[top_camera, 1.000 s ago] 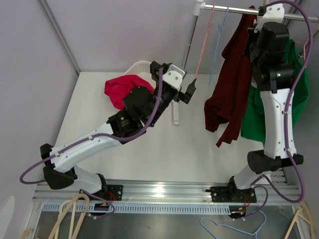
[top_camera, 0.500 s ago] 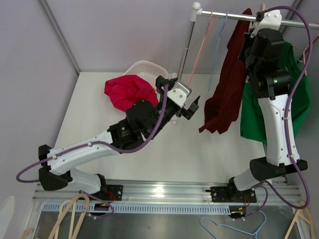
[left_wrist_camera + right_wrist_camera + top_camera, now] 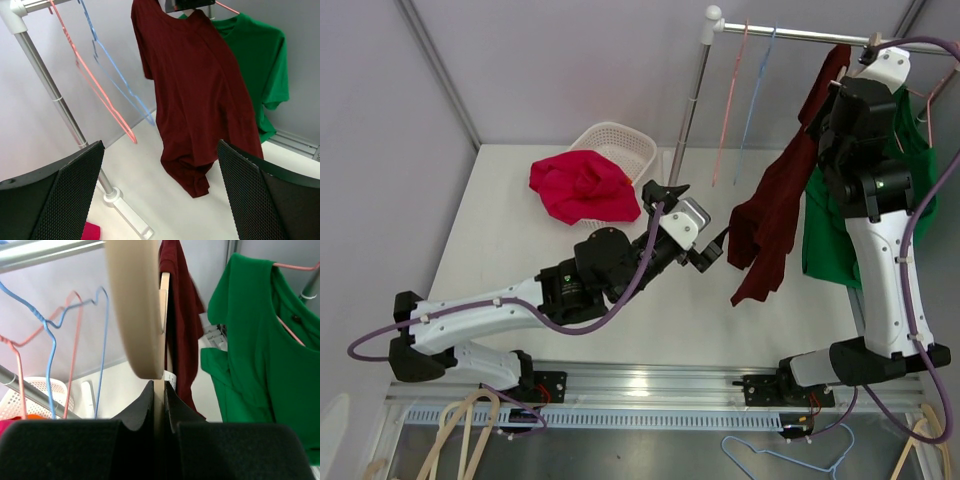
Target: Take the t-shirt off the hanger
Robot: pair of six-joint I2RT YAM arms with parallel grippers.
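A dark red t-shirt (image 3: 775, 215) hangs on a pale wooden hanger (image 3: 136, 315) near the right end of the metal rail (image 3: 790, 34). It also shows in the left wrist view (image 3: 200, 95). My right gripper (image 3: 159, 390) is shut on the hanger's flat body, high by the rail (image 3: 865, 100). My left gripper (image 3: 715, 245) is open and empty, just left of the shirt's hanging lower hem, fingers (image 3: 55, 200) wide apart and aimed at it.
A green t-shirt (image 3: 840, 235) hangs on a pink hanger right of the red one. Empty pink (image 3: 725, 110) and blue (image 3: 752, 100) wire hangers hang on the rail. The rail's post (image 3: 685, 120) stands mid-table. A white basket (image 3: 615, 150) with a crimson garment (image 3: 582, 188) is behind.
My left gripper has moved back and down, close to the red shirt's hem. My right gripper with the hanger has moved back a little, and the shirt swung with it.
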